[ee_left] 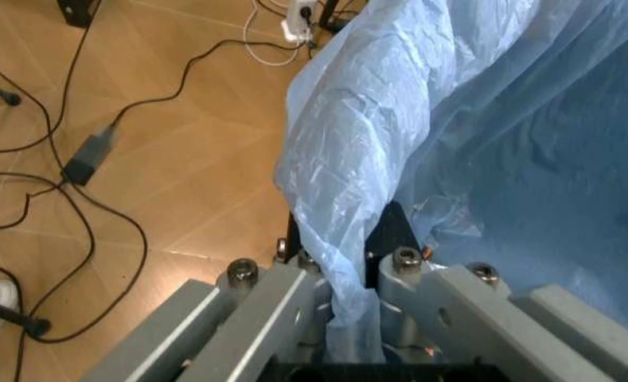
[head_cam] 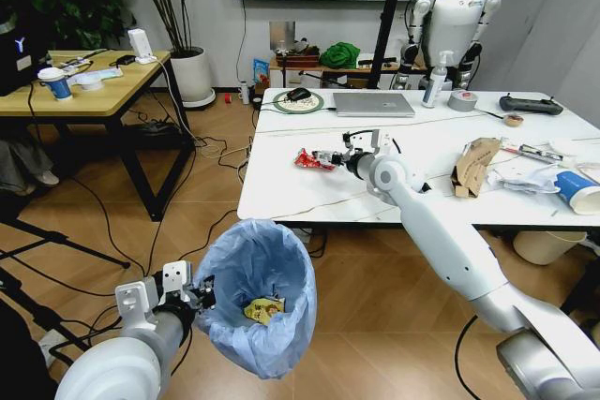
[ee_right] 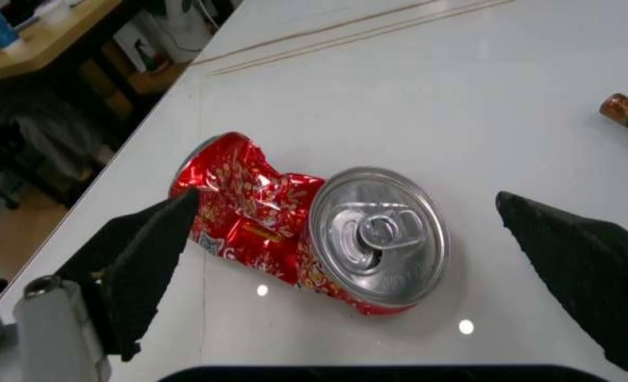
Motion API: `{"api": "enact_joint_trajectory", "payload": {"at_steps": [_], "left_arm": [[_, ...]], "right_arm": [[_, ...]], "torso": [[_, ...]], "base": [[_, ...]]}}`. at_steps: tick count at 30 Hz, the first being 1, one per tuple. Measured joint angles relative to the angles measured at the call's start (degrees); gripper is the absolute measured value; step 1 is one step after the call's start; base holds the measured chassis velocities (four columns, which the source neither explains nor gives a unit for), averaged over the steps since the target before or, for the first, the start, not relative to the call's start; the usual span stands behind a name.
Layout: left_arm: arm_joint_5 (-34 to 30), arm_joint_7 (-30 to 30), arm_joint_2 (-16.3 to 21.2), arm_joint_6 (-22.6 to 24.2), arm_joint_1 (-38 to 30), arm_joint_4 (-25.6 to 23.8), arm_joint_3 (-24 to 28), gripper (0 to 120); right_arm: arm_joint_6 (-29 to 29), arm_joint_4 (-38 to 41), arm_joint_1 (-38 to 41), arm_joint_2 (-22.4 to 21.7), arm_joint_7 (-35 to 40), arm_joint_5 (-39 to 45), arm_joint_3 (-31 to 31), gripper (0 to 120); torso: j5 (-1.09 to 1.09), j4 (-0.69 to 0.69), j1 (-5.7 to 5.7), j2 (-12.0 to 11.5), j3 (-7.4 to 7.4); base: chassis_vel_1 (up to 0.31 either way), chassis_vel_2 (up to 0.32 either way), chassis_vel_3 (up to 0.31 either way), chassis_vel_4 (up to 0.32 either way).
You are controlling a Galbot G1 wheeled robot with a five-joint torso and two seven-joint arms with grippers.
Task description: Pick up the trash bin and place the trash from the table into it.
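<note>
Right gripper [ee_right: 345, 263] over the near-left part of the white marble-look table [head_cam: 422, 189], jaws spread wide and empty, one black pad on each side of a crushed red aluminium can [ee_right: 314, 231]. The can lies on its side on the tabletop, silver lid and pull-tab facing the wrist camera, body dented and kinked toward the table's edge.

Left gripper [head_cam: 192, 299] low at the robot's left, closed on the rim of the small round bin lined with crinkly light-blue plastic [head_cam: 255, 292]; the wrist view shows bag film pinched between the metal fingers [ee_left: 282, 298]. The bin hangs off the floor, tilted, mouth up, below and in front of the table edge. A yellow wrapper [head_cam: 263, 310] already sits inside.

Judgement for the grasp: lower until the pads bracket the can's intact lid end (stiffer than the crumpled waist, less likely to squirt out), then close squarely across it. Risk: the can rolling on the slick top. More litter waits far right: torn brown cardboard [head_cam: 474, 164], blue-white paper cup [head_cam: 576, 189].
</note>
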Motion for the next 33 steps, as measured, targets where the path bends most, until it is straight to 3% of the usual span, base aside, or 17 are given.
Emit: {"api": "enact_joint_trajectory", "payload": {"at_steps": [20, 33], "left_arm": [[0.04, 0.1, -0.13, 0.0, -0.01, 0.0, -0.55, 0], [0.03, 0.31, -0.13, 0.0, -0.29, 0.0, -0.35, 0]], "right_arm": [[1.45, -2.83, -0.12, 0.95, -0.71, -1.73, -0.77, 99], [2.07, -2.99, -0.62, 0.83, -0.92, -1.97, -0.76, 83]], "torso": [[0.0, 0.0, 0.0, 0.0, 0.0], [0.0, -0.01, 0.0, 0.0, -0.01]], "base": [[0.0, 0.0, 0.0, 0.0], [0.0, 0.0, 0.0, 0.0]]}}
